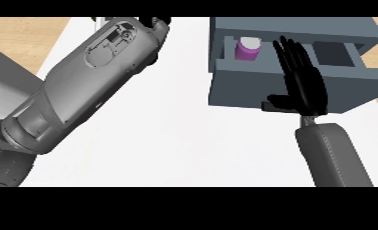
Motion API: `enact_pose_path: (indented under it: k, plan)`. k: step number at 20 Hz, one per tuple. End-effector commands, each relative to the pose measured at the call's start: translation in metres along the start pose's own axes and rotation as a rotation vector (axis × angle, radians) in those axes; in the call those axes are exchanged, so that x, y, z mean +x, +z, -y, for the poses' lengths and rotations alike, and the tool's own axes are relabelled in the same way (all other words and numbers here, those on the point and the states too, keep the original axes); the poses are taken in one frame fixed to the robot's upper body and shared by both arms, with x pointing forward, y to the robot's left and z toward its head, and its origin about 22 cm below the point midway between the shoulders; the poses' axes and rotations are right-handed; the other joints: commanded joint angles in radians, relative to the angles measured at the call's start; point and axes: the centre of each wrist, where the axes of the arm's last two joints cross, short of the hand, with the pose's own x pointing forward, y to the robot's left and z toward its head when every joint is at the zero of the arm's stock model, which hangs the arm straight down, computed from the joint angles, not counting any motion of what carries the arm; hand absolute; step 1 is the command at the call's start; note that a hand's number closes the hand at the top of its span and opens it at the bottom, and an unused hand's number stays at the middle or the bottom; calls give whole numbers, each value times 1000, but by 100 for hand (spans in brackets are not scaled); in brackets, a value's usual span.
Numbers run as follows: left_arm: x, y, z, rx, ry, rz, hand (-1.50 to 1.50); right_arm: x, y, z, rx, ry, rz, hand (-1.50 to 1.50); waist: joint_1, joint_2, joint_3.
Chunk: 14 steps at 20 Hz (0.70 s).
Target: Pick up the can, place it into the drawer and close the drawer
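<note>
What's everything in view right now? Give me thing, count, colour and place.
drawer unit: one, blue-grey, upper right on the counter, drawer open
can: one, purple with a pale top, upright in the drawer's left part
counter: one, white, fills the middle
floor: wood-coloured, upper left
left robot hand: black, top edge, mostly hidden behind its grey forearm
right robot hand: black, open, straight fingers over the drawer front
</note>
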Motion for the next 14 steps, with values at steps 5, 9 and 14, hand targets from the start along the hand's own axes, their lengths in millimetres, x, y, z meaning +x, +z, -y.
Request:
enact_pose_path:
  k: [5, 9, 14]
  plan:
    - [7, 1, -36, 5, -6, -21, -150, -6, -25, -33, 12, 41, -62, -150, 11, 26, 25]
    - [7, 4, -58, -8, -20, -25, -150, 3, -23, -51, -51, 36, -75, -150, 10, 26, 25]
    - [-26, 27, -57, -19, -25, -59, -150, 3, -63, -42, -63, 57, -94, -150, 31, 31, 24]
